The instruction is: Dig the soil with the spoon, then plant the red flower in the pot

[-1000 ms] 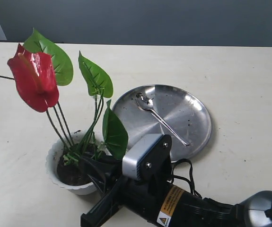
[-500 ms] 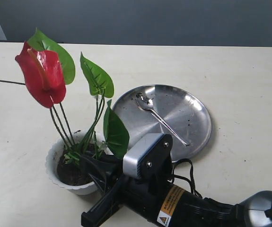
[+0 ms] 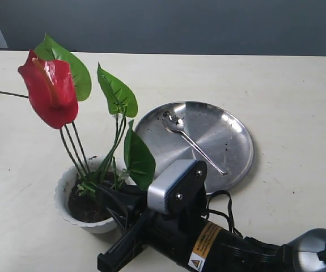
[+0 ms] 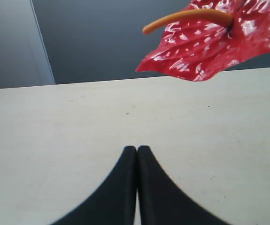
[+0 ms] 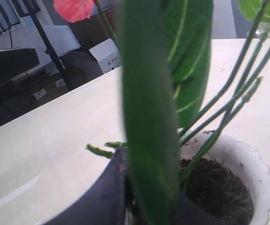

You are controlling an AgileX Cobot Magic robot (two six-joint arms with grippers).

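Anthurium bunch, the red flower (image 3: 50, 90), stands in the white scalloped pot (image 3: 66, 187) at lower left of the exterior view. Its thin green stems run down into the dark soil (image 3: 86, 208). One glossy red bloom sits upper left, with a second bloom cut by the left frame edge. Green leaves spread up and to the right of the stems, and one leaf hangs low over the pot's right rim.

Right gripper (image 3: 109, 198) reaches in from the lower right of the frame to the stem base, just above the soil. In the right wrist view its dark fingers (image 5: 104, 194) lie on either side of a broad leaf and the lower stems; clamped or merely alongside cannot be told. That view also shows the pot rim (image 5: 261, 180) and crumbly soil (image 5: 219, 192) just beside the fingers.

Left gripper (image 4: 137, 152) shows only in its wrist view, fingertips pressed together with nothing between them, over bare table (image 4: 55, 131). A red bloom (image 4: 214, 42) hangs at upper right of that view.

Spoon (image 3: 192, 141) lies on the round steel plate (image 3: 231, 164), right of the pot, with soil crumbs in its bowl.
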